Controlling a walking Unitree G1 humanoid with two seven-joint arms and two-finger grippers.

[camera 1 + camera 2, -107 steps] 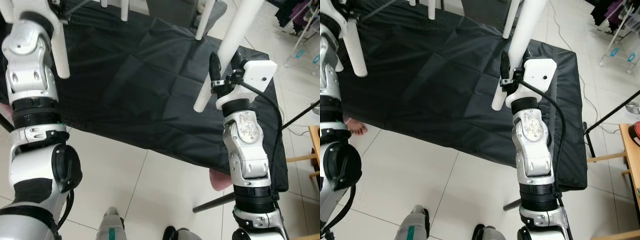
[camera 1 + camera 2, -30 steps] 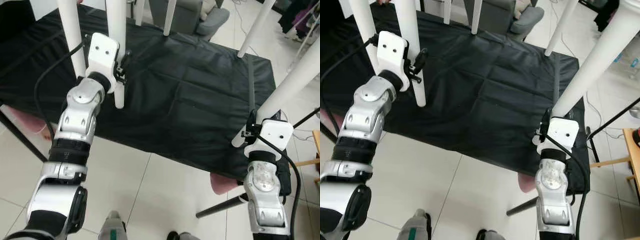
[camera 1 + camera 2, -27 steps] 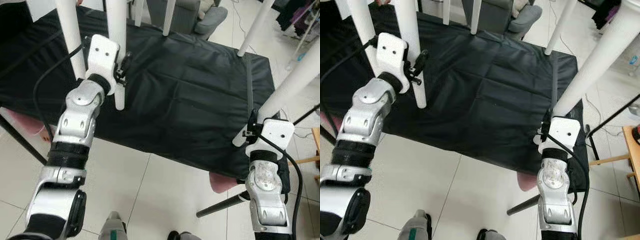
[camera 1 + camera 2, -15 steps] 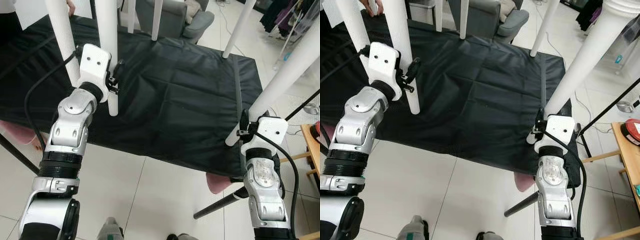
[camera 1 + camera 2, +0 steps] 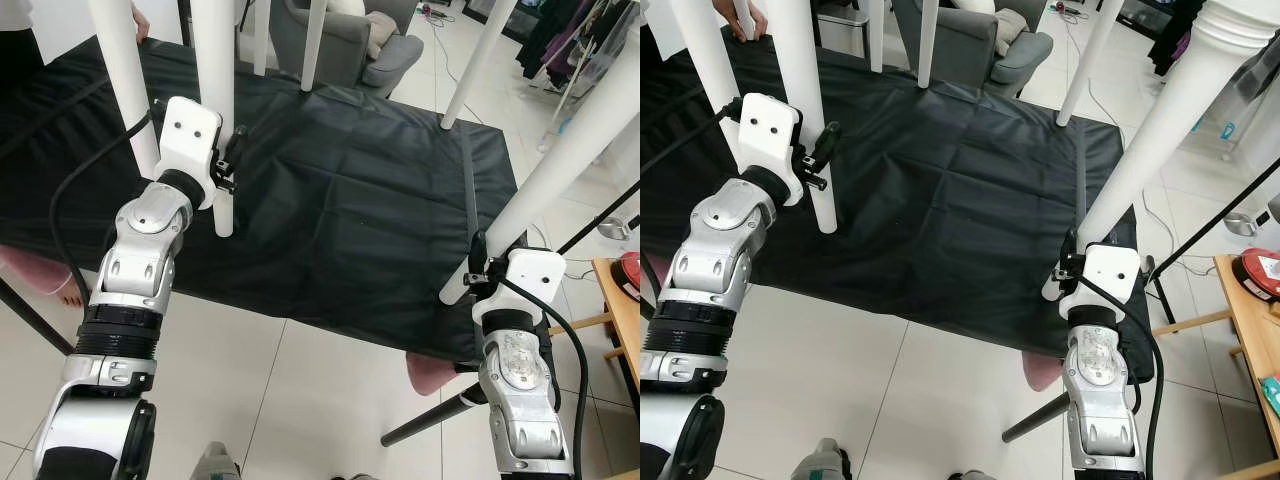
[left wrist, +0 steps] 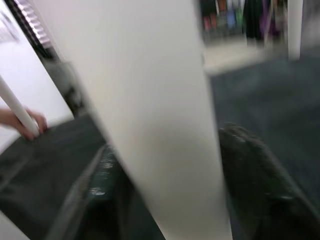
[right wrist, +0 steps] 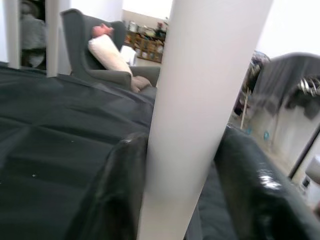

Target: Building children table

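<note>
Left hand (image 5: 232,160) upper left, right hand (image 5: 478,262) lower right, each clenched on a white table leg (image 5: 213,90), likely steadying the children's table above the black-draped desk (image 5: 350,180).

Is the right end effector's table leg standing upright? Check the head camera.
No, the white table leg held by the right end effector leans at a clear slant over the black cloth.

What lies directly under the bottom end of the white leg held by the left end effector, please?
Under the white leg in the left end effector is the black cloth. Whatever that cloth covers is hidden. Whether the leg's tip touches the cloth cannot be told.
</note>
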